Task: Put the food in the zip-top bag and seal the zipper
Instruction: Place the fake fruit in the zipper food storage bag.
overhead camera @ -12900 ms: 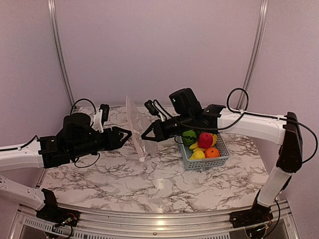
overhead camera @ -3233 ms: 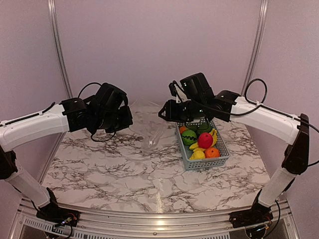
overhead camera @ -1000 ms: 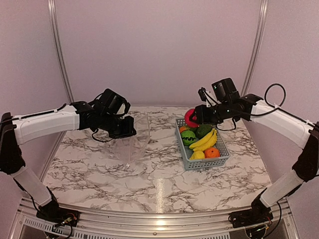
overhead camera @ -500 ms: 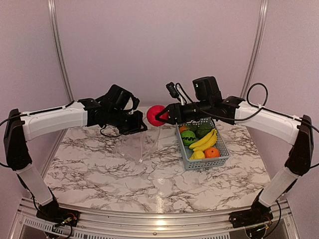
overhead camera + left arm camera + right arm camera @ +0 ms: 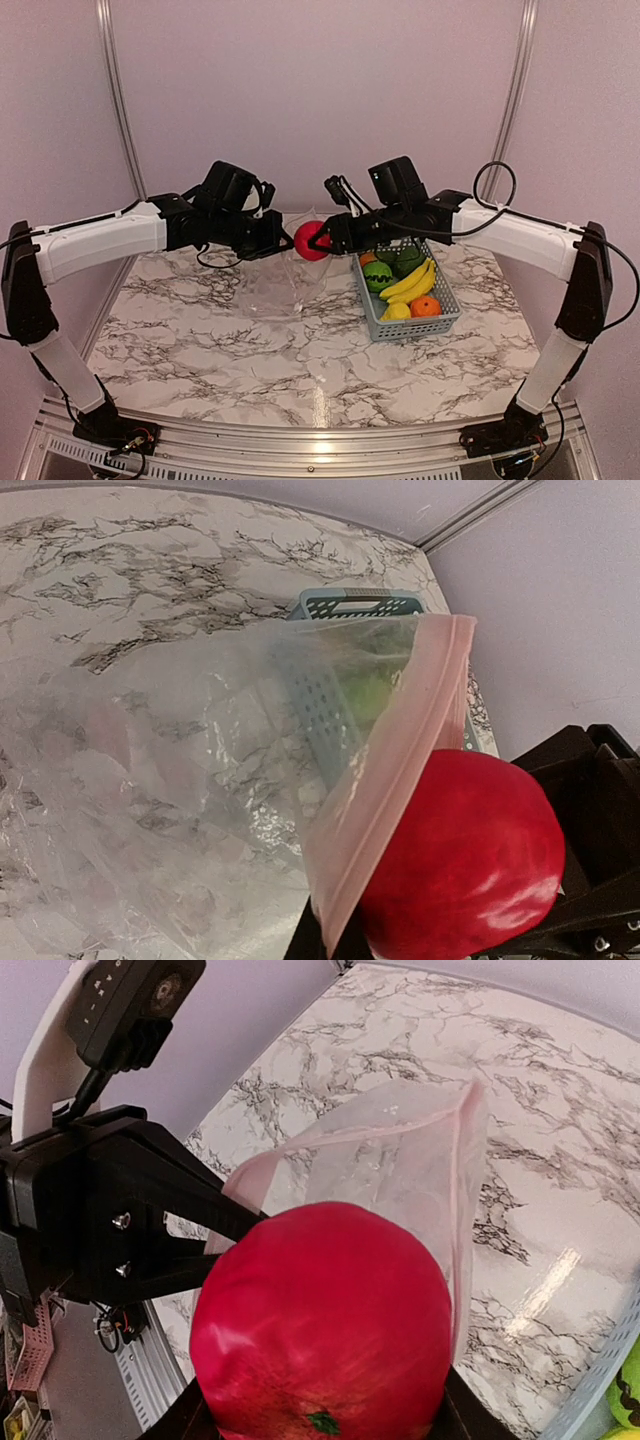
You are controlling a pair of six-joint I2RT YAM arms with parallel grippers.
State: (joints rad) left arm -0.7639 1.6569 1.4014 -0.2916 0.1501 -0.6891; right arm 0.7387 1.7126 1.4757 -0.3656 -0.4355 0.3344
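Gripping the red apple (image 5: 306, 243), the right gripper (image 5: 315, 240) hangs at the mouth of the zip-top bag (image 5: 272, 292), left of the basket (image 5: 420, 326), while the left gripper (image 5: 284, 243) pinches the bag's rim; loading looks just begun, and next the apple needs pushing inside before release.

Bag mouth: red apple (image 5: 310, 241) sits against the zip-top bag (image 5: 270, 292) rim.
Right edge: basket (image 5: 412, 326) blocks.
Near edge: bench (image 5: 300, 372) open.

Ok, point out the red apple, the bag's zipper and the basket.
red apple (image 5: 308, 241), top external view, middle of its visible side.
zipper (image 5: 390, 760), left wrist view, midway along the pink strip.
basket (image 5: 415, 327), top external view, its near wall.
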